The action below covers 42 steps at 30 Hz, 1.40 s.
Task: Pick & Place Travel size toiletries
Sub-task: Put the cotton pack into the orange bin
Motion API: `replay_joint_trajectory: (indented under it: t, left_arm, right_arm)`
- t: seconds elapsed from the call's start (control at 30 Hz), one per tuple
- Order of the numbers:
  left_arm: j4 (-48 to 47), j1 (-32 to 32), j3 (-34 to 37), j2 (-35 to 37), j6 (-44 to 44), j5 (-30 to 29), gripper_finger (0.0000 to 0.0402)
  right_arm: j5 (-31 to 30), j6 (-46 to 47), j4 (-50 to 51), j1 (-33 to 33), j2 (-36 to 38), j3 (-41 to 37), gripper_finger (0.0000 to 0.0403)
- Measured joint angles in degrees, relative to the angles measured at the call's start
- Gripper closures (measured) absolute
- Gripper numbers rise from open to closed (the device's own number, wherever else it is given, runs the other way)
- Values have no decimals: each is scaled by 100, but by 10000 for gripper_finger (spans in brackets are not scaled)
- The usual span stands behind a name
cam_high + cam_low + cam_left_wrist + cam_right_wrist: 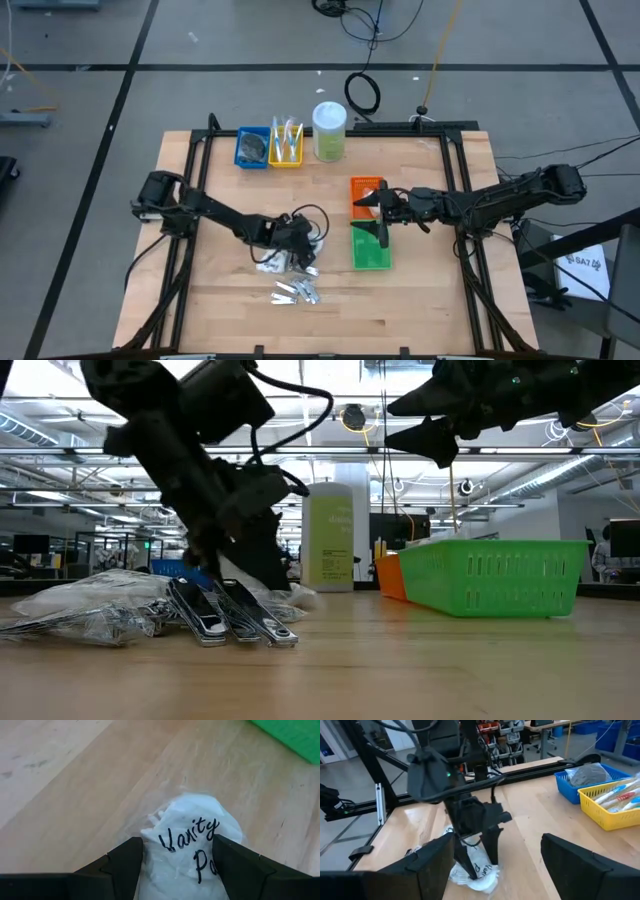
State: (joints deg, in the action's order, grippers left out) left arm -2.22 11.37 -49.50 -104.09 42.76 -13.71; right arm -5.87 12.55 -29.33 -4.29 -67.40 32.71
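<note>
On pale wood, left gripper (pixel 172 857) straddles a crinkly white packet (pixel 192 845), fingers spread.

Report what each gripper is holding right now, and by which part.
The left gripper straddles a white crinkly packet lettered "Vanity" on the table, fingers either side of it, not closed. The right gripper, open above the green tray, holds nothing.

White crinkly packets (pixel 283 262) heaped beside silvery nail clippers on wood.
</note>
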Motion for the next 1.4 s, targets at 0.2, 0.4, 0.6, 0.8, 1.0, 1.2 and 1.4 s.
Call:
replay_joint_trajectory:
  t: [0.2,0.4,0.6,0.8,1.0,1.2,1.4]
  left_arm:
    - [-24,-125,6,146,-404,298,214]
    - [-124,-124,22,550,-963,318,352]
    - [-235,-122,22,894,-1220,281,383]
    - [-327,146,22,1428,-2065,-466,395]
    - [331,619,15,1771,-3982,-1813,397]
    - [1523,618,15,1792,-5108,-1861,394]
    - [1946,411,15,1792,-5196,-1669,394]
  right_arm:
    - [0,14,63,0,2,0,122]
    - [-2,20,90,4,0,0,122]
    - [-2,22,113,4,1,0,122]
    - [-2,109,146,4,1,0,122]
    - [-7,173,130,-67,-126,0,122]
    - [0,100,-444,-185,-630,0,122]
    - [17,68,-1193,-260,-1069,2,122]
